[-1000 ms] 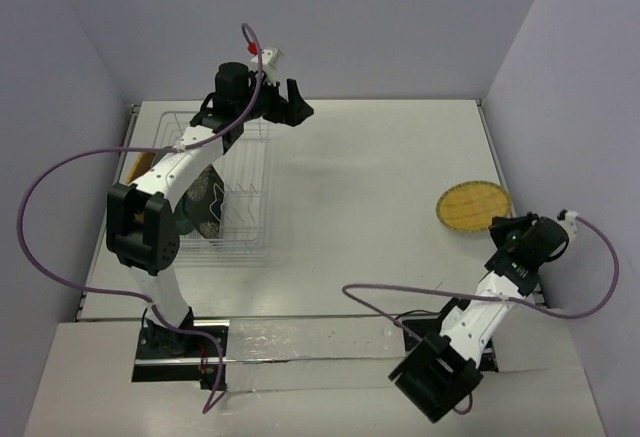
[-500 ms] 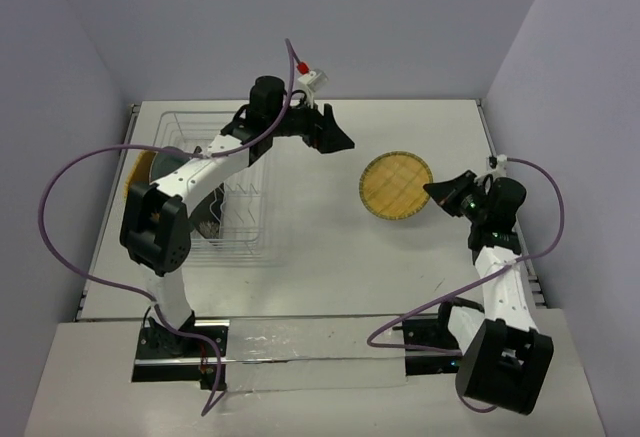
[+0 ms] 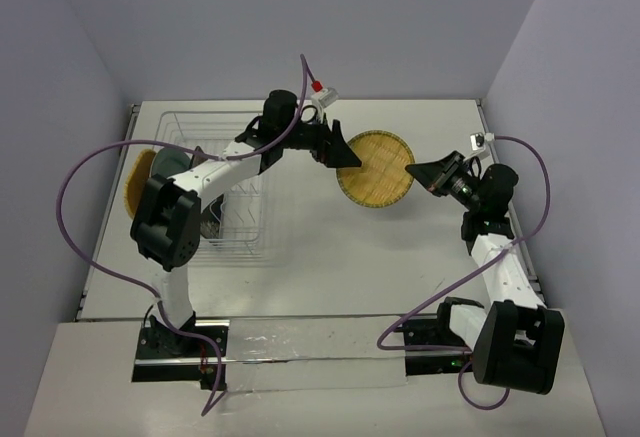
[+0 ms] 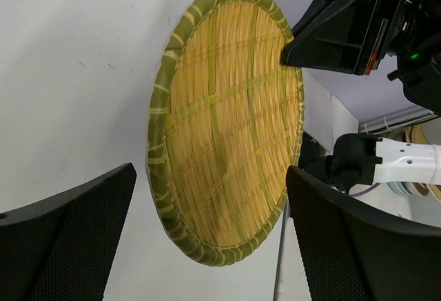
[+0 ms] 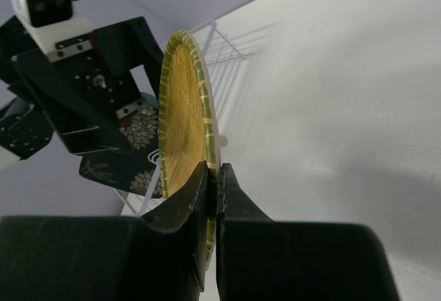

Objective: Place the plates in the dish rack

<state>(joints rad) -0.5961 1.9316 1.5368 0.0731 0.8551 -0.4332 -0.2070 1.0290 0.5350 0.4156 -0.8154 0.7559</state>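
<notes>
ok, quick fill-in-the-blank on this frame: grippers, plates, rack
1. The left gripper, facing the woven yellow plate that the right gripper pinches by the rim, has its jaws ____.
2. The dish rack sits on the ____ arm's side of the table.
3. The black plate standing in the rack has a ____ pattern.

Missing words: open; left; floral

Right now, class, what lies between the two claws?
The woven yellow plate, pinched at its rim by the right claw; the open left claw faces it. This shows in the top view.
</notes>
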